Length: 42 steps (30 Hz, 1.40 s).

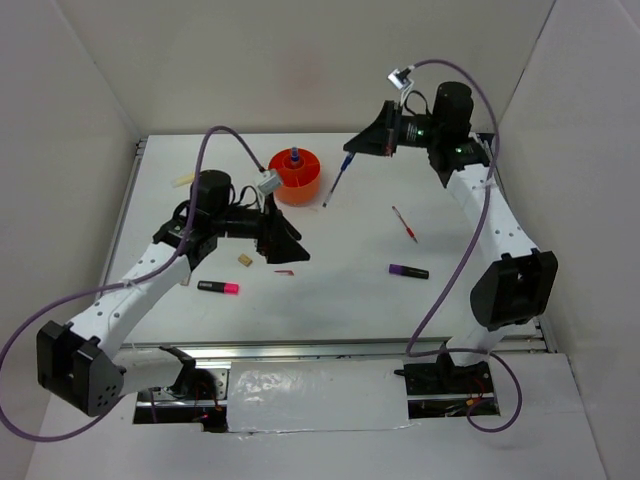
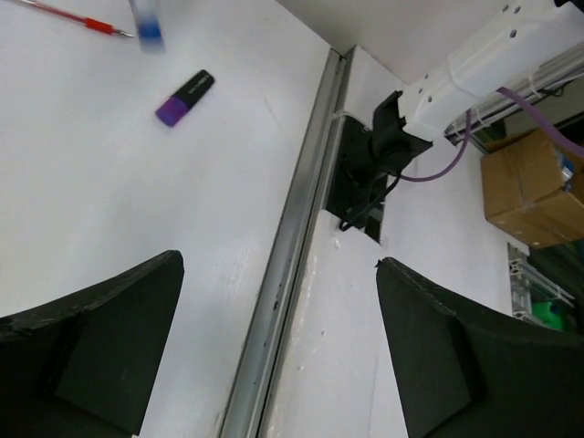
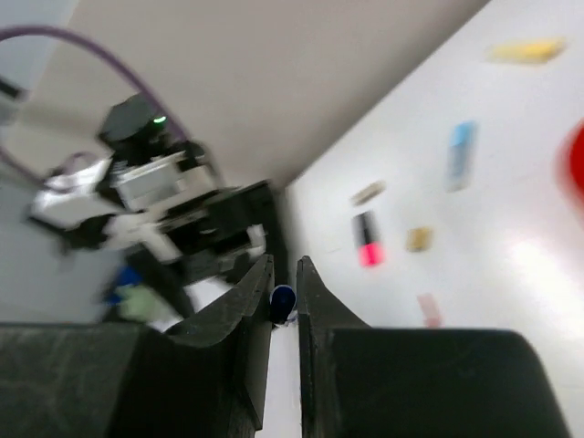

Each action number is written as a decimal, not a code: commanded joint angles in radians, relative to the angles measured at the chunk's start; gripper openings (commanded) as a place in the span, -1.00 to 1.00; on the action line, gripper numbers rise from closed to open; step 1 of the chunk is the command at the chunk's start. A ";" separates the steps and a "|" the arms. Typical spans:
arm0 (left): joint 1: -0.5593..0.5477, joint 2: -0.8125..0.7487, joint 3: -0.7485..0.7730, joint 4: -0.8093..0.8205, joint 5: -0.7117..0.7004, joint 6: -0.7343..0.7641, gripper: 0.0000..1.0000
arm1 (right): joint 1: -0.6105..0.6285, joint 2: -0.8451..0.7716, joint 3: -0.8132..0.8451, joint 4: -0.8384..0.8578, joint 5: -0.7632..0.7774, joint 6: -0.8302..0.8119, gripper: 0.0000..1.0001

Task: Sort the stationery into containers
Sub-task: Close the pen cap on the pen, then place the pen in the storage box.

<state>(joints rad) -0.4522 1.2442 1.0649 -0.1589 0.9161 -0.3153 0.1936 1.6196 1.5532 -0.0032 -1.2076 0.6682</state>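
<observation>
Round bright orange plastic pot (image 1: 300, 184): far side of the white table (image 1: 350, 310), a little left of centre; a blue-capped clear bottle (image 1: 295, 158) stands in its middle.
Left gripper (image 2: 278, 272): jaws spread wide with nothing between them — it hangs over the table on the near side of the pot.
Right gripper (image 3: 284, 278): fingers pressed together on the top end of a thin blue pen (image 1: 335, 184), raised at the far side, right of the pot.
Thin blue pen: hangs tilted from that grip, its lower tip down just right of the pot — whether it touches the table, cannot tell.
Thin red pen (image 1: 405, 224): lies flat, right of centre.
Purple-black marker (image 1: 408, 271): lies near of the red pen, apart from it.
Pink-black highlighter (image 1: 218, 288): near left, beside the left arm.
Small tan eraser (image 1: 244, 261): between the highlighter and the left gripper.
Yellow stick (image 1: 183, 181): far left, well apart from the pot.
Blue strip (image 3: 461, 155): blurred in the right wrist view, on the table between the yellow stick and the highlighter.
</observation>
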 commanded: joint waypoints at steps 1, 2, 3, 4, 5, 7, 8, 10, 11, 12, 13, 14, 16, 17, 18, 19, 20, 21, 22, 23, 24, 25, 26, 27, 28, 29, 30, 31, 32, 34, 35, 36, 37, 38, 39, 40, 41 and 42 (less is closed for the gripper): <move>0.106 -0.081 -0.028 -0.024 -0.007 0.038 0.99 | -0.014 0.019 0.211 -0.356 0.174 -0.368 -1.00; 0.139 -0.087 -0.025 -0.024 -0.008 0.030 0.99 | -0.010 0.043 0.281 -0.392 0.209 -0.410 -1.00; 0.191 -0.086 -0.019 -0.027 -0.008 0.027 0.99 | -0.006 0.052 0.306 -0.412 0.244 -0.454 -1.00; 0.216 -0.083 -0.010 -0.037 -0.022 0.030 0.99 | -0.003 0.065 0.327 -0.438 0.305 -0.475 -1.00; 0.233 -0.074 0.013 -0.047 -0.037 0.027 0.99 | 0.000 0.088 0.358 -0.442 0.339 -0.492 -1.00; 0.267 -0.060 0.042 -0.088 -0.130 0.012 0.98 | 0.010 0.106 0.376 -0.439 0.446 -0.536 -1.00; 0.273 -0.042 0.070 -0.105 -0.167 0.002 0.99 | 0.024 0.123 0.381 -0.431 0.477 -0.548 -1.00; 0.285 -0.022 0.096 -0.142 -0.236 -0.022 0.99 | 0.041 0.135 0.367 -0.361 0.548 -0.561 -1.00; 0.287 -0.006 0.113 -0.149 -0.306 -0.034 0.99 | 0.056 0.141 0.332 -0.324 0.612 -0.552 -1.00; 0.291 0.003 0.121 -0.166 -0.328 -0.048 0.98 | 0.063 0.148 0.318 -0.255 0.638 -0.545 -1.00; 0.296 0.014 0.127 -0.168 -0.341 -0.044 0.99 | 0.070 0.157 0.309 -0.226 0.663 -0.535 -1.00; 0.297 0.014 0.124 -0.162 -0.365 -0.044 0.99 | 0.076 0.184 0.309 -0.207 0.696 -0.526 -1.00; 0.305 0.008 0.098 -0.122 -0.382 -0.062 0.99 | 0.093 0.248 0.332 -0.178 0.700 -0.501 -1.00; 0.306 0.003 0.090 -0.111 -0.390 -0.064 0.99 | 0.099 0.273 0.369 -0.178 0.701 -0.492 -1.00; 0.307 0.003 0.086 -0.105 -0.396 -0.059 0.99 | 0.107 0.293 0.381 -0.167 0.704 -0.484 -1.00; 0.307 0.000 0.073 -0.091 -0.401 -0.057 0.99 | 0.110 0.325 0.389 -0.155 0.707 -0.478 -1.00; 0.305 -0.002 0.067 -0.091 -0.411 -0.054 0.99 | 0.115 0.341 0.390 -0.144 0.724 -0.467 -1.00; 0.308 -0.003 0.064 -0.088 -0.418 -0.056 0.99 | 0.118 0.352 0.387 -0.114 0.733 -0.461 -1.00; 0.308 -0.002 0.055 -0.087 -0.419 -0.053 0.99 | 0.122 0.373 0.384 -0.101 0.744 -0.458 -1.00; 0.310 -0.005 0.053 -0.085 -0.421 -0.050 0.99 | 0.124 0.382 0.383 -0.087 0.750 -0.446 -1.00; 0.313 -0.005 0.050 -0.085 -0.421 -0.047 0.99 | 0.125 0.391 0.383 -0.068 0.755 -0.441 -1.00; 0.313 -0.008 0.046 -0.085 -0.424 -0.044 0.99 | 0.127 0.414 0.389 -0.066 0.761 -0.438 -1.00; 0.314 -0.008 0.043 -0.083 -0.424 -0.042 0.99 | 0.127 0.424 0.393 -0.060 0.764 -0.430 -1.00; 0.316 -0.012 0.038 -0.079 -0.425 -0.039 0.99 | 0.129 0.434 0.395 -0.051 0.766 -0.427 -1.00; 0.317 -0.014 0.030 -0.079 -0.425 -0.039 0.99 | 0.130 0.450 0.404 -0.044 0.772 -0.424 -1.00; 0.319 -0.012 0.029 -0.074 -0.422 -0.038 0.99 | 0.129 0.459 0.410 -0.043 0.773 -0.415 -1.00; 0.317 -0.012 0.026 -0.073 -0.425 -0.036 0.99 | 0.129 0.467 0.418 -0.043 0.773 -0.412 -1.00; 0.320 -0.011 0.020 -0.073 -0.422 -0.036 0.99 | 0.130 0.485 0.430 -0.041 0.772 -0.407 -1.00; 0.320 -0.012 0.018 -0.073 -0.421 -0.036 0.99 | 0.130 0.490 0.435 -0.038 0.767 -0.398 -1.00; 0.322 -0.009 0.010 -0.070 -0.421 -0.034 0.98 | 0.130 0.505 0.444 -0.035 0.764 -0.388 -1.00; 0.322 -0.011 0.004 -0.065 -0.418 -0.036 0.99 | 0.132 0.514 0.446 -0.032 0.764 -0.386 -1.00; 0.323 -0.008 0.003 -0.062 -0.422 -0.038 0.99 | 0.133 0.517 0.449 -0.031 0.764 -0.386 -1.00; 0.323 -0.008 0.001 -0.060 -0.421 -0.034 0.99 | 0.130 0.523 0.452 -0.027 0.758 -0.381 -1.00; 0.322 -0.008 0.001 -0.060 -0.427 -0.034 0.98 | 0.133 0.529 0.455 -0.026 0.757 -0.384 -1.00; 0.325 -0.003 -0.002 -0.060 -0.430 -0.037 0.99 | 0.133 0.540 0.455 -0.024 0.757 -0.386 -0.99; 0.325 -0.003 0.000 -0.057 -0.439 -0.039 0.99 | 0.136 0.546 0.449 -0.021 0.764 -0.392 -0.97; 0.325 0.000 -0.002 -0.057 -0.442 -0.039 0.99 | 0.141 0.551 0.447 -0.018 0.766 -0.395 -0.96; 0.325 0.001 -0.002 -0.054 -0.442 -0.039 0.99 | 0.141 0.566 0.450 -0.017 0.767 -0.397 -0.94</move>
<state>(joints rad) -0.1341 1.2552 1.0729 -0.2604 0.4862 -0.3470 0.3180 2.1567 1.9583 -0.0849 -0.4511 0.2726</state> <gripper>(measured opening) 0.993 0.191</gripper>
